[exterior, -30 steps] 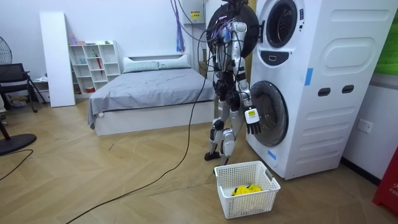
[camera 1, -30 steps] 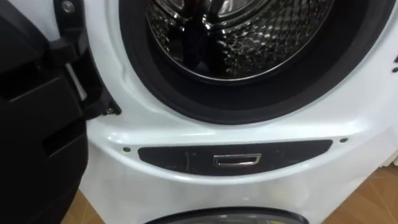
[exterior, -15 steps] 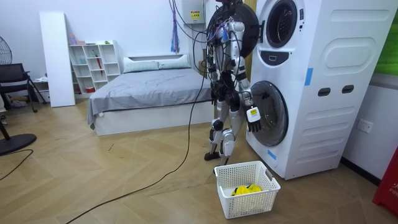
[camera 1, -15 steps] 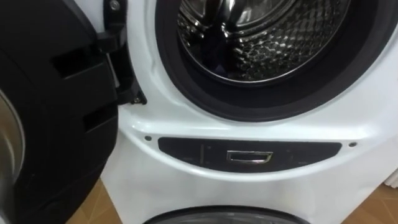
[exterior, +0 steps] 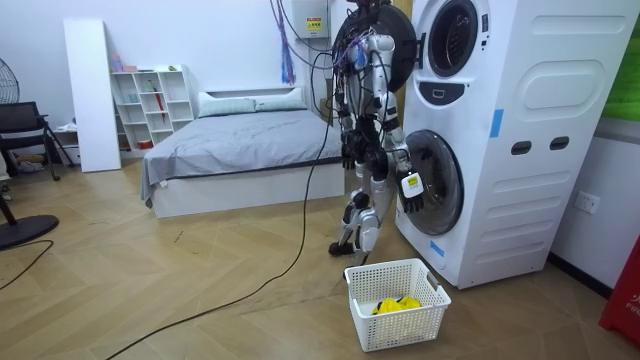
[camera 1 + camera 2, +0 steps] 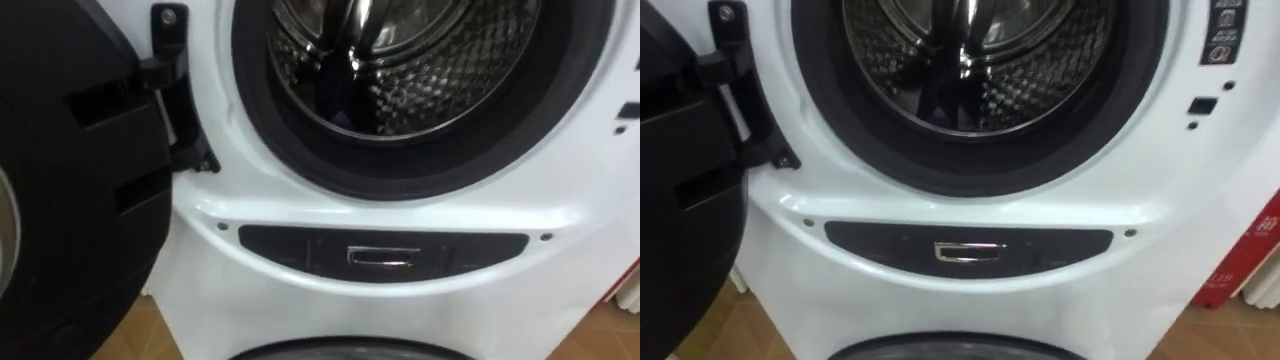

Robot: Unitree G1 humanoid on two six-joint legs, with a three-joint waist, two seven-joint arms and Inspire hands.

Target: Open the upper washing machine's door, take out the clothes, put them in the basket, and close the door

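One yellow garment (image 5: 397, 304) lies in the white basket (image 5: 362, 290) on the floor near the washing machine (image 5: 520, 130). Its open upper drum (image 6: 400, 70) looks bare as far as seen, so unloading seems nearly done. Right hand (image 5: 412, 195) hangs low, fully open.

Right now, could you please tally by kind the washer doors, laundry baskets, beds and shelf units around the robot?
Washer doors: 2, upper open, lower shut
Laundry baskets: 1
Beds: 1
Shelf units: 1
Total: 5
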